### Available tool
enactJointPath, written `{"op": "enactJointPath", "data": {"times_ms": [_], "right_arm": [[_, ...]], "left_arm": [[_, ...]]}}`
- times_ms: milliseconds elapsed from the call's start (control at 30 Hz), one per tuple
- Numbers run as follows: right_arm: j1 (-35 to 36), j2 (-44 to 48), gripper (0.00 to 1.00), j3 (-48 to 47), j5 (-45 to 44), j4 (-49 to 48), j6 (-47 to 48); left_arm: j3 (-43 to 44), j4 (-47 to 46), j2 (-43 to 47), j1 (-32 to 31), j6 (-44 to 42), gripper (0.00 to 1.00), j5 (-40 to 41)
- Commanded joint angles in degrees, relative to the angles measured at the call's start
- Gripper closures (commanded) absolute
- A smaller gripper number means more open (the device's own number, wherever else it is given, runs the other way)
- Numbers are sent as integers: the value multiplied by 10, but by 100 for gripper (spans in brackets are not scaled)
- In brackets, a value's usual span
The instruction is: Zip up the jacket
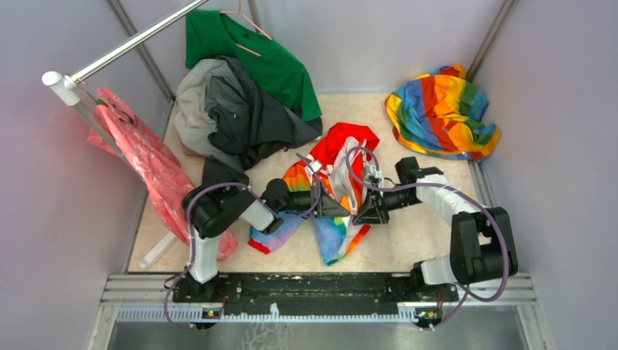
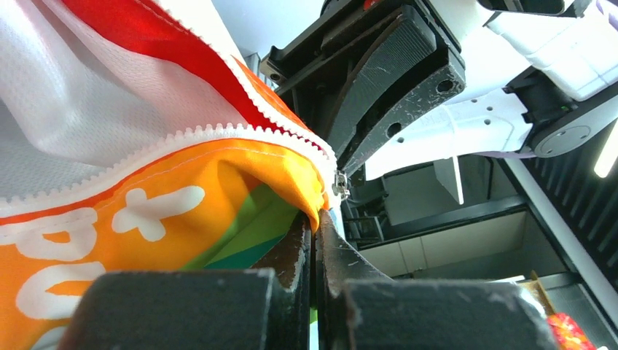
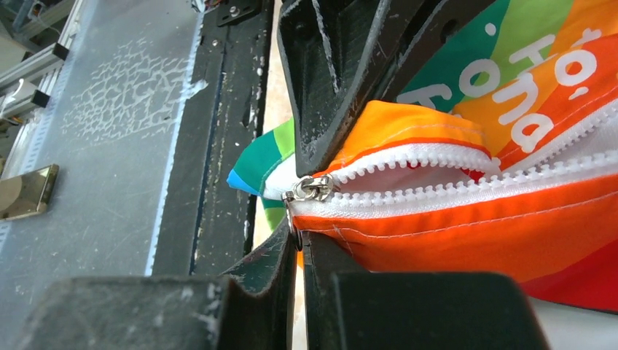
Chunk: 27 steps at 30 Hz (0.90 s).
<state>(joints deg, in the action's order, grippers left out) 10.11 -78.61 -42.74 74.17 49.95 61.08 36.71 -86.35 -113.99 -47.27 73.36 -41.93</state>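
Your left gripper (image 2: 315, 219) is clamped on the orange corner of the small white, rainbow-striped cloth jacket (image 1: 341, 146). Your right gripper (image 3: 299, 240) pinches its little metal zipper pull (image 3: 310, 188). The jacket lies just right of the dark grey clothes heap (image 1: 240, 117). Its white letters (image 3: 510, 109) are too cut off to read.

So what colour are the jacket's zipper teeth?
White plastic zipper teeth, on orange fabric; right wrist view shows them best.

The jacket (image 1: 339, 179) is white with rainbow stripes, red hood (image 1: 348, 138), white lettering (image 3: 510, 117).
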Motion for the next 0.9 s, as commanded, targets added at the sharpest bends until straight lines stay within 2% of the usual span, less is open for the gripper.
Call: {"op": "enactJointPath", "data": {"times_ms": [0, 433, 567, 767, 867], "right_arm": [[5, -14, 95, -44, 40, 66, 61], [5, -132, 96, -116, 35, 349, 340], [5, -140, 96, -119, 32, 356, 336], [5, -134, 95, -116, 23, 329, 279], [5, -132, 95, -114, 16, 288, 208]], "left_arm": [[-2, 11, 23, -5, -44, 100, 7], [-2, 122, 60, -2, -124, 100, 41], [0, 153, 72, -2, -149, 100, 50], [-2, 201, 98, -2, -185, 100, 68], [-3, 218, 112, -2, -200, 100, 77]]}}
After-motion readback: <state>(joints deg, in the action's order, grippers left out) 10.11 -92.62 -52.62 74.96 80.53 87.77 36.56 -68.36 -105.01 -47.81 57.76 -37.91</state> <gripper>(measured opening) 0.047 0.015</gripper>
